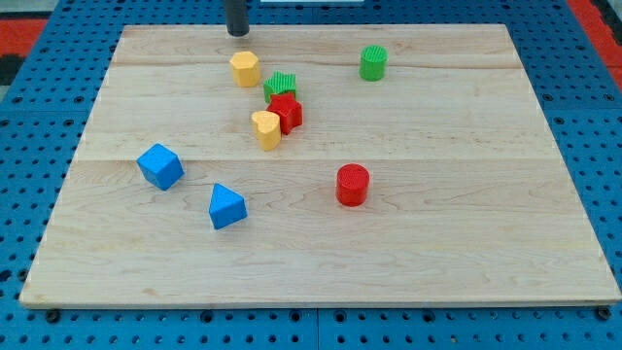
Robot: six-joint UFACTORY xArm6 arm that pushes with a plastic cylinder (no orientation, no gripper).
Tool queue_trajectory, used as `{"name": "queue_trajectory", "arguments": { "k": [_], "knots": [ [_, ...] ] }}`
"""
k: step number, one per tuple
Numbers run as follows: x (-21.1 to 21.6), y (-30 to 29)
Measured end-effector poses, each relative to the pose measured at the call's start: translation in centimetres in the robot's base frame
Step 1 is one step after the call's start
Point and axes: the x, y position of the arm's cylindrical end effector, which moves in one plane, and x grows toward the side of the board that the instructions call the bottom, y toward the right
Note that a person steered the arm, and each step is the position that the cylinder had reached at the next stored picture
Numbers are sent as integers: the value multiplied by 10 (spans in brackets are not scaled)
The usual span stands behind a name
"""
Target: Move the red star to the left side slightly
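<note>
The red star (287,112) lies on the wooden board (437,224) a little above its middle. A green star (280,86) touches it from above and a yellow heart (265,128) touches it at the lower left. My tip (238,33) stands at the board's top edge, up and to the left of the red star, just above a yellow hexagon (245,69). It touches no block.
A green cylinder (373,62) stands at the top right. A red cylinder (353,185) stands below and right of the red star. A blue cube (160,166) and a blue triangular block (226,206) lie at the lower left.
</note>
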Motion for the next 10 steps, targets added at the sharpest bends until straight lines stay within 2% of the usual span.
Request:
{"name": "queue_trajectory", "arguments": {
  "k": [3, 4, 5, 6, 7, 8, 9, 10],
  "knots": [
    [11, 3],
    [36, 25],
    [52, 114],
    [117, 176],
    [185, 151],
    [149, 85],
    [179, 81],
    [221, 122]
  ]
}}
